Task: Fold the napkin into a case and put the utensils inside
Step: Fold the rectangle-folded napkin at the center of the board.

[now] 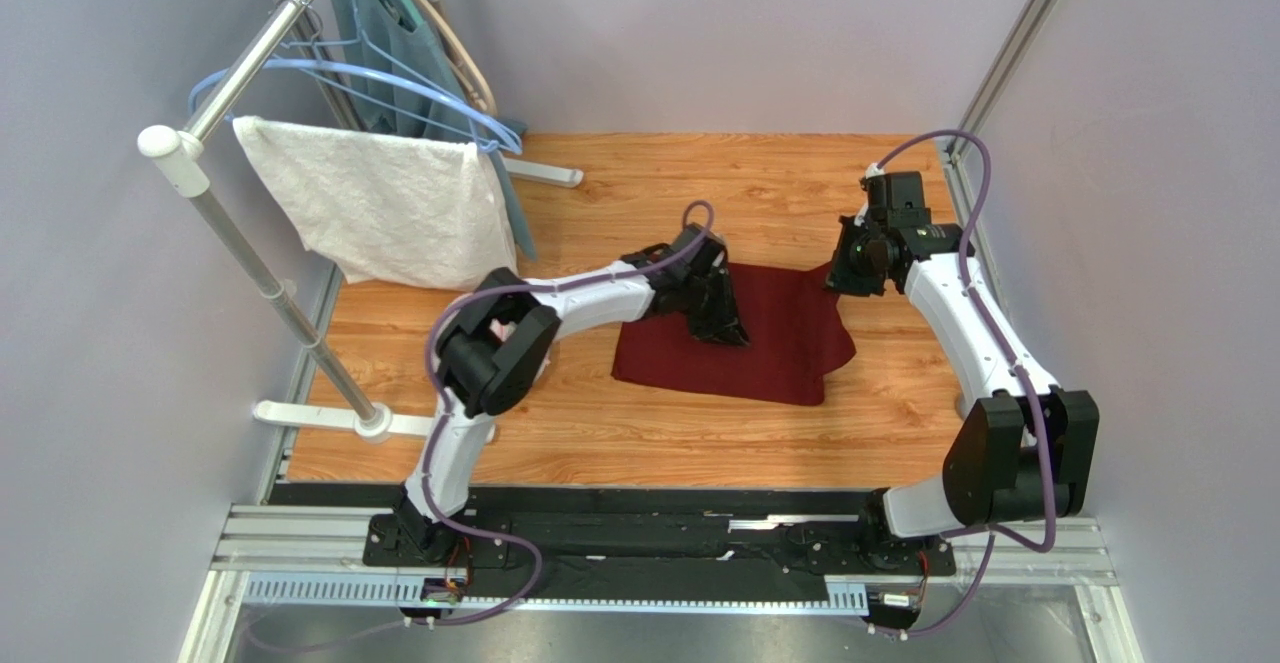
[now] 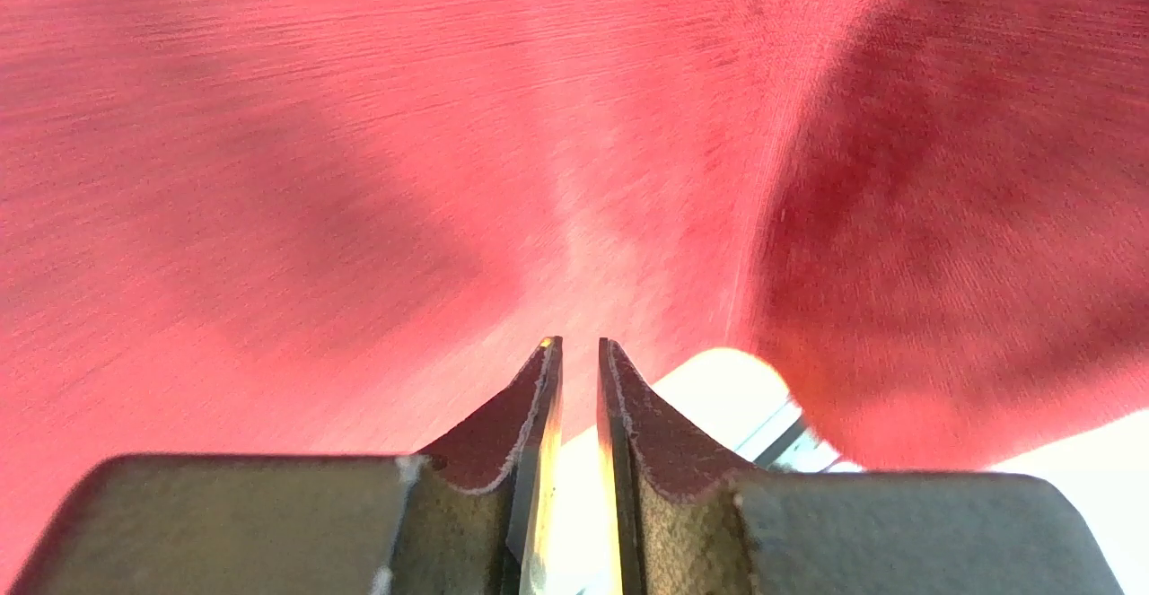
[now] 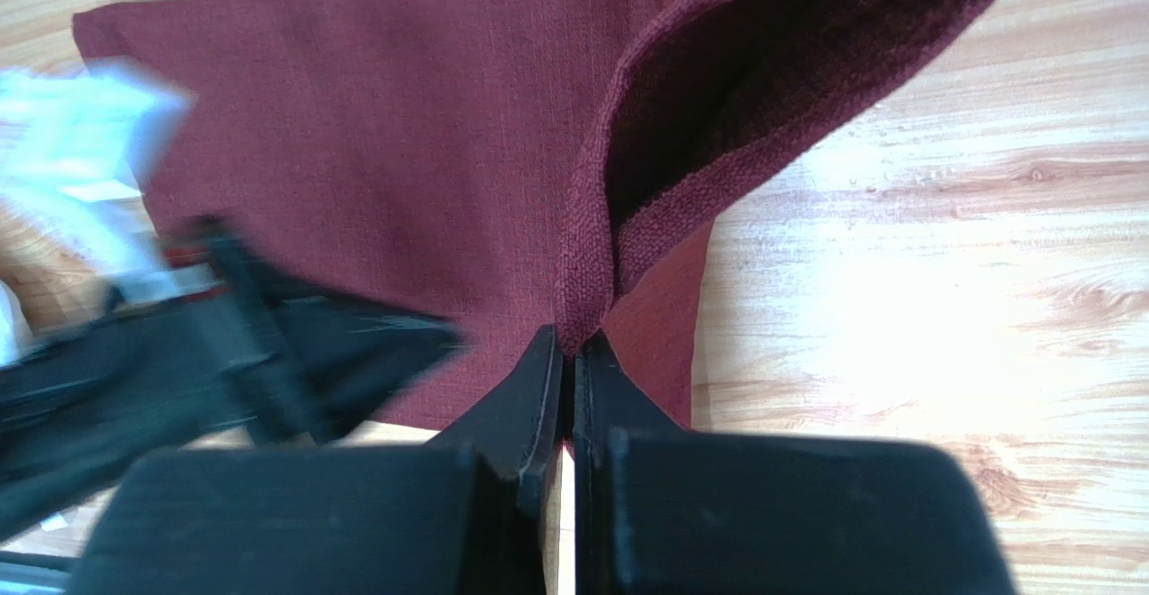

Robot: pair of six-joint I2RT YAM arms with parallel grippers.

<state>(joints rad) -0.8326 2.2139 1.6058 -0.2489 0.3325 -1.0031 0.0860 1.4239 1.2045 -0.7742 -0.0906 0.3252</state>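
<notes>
The dark maroon napkin [image 1: 781, 348] lies roughly flat on the middle of the wooden table [image 1: 601, 431]. My left gripper [image 1: 724, 326] is moving just above its middle. In the left wrist view the cloth [image 2: 337, 151] fills the frame, and the left gripper [image 2: 577, 346] has its jaws nearly together with only bright light in the slit. My right gripper [image 1: 842, 273] is at the napkin's far right corner. In the right wrist view it [image 3: 573, 342] is shut on a pinched fold of the napkin [image 3: 405, 124], lifting that edge. The fork and spoon are out of view.
A white textured towel [image 1: 383, 198] hangs on a rack [image 1: 271, 266] at the far left, with blue hangers [image 1: 391, 86] behind it. Grey walls close in both sides. My left arm [image 3: 202, 353] shows blurred in the right wrist view.
</notes>
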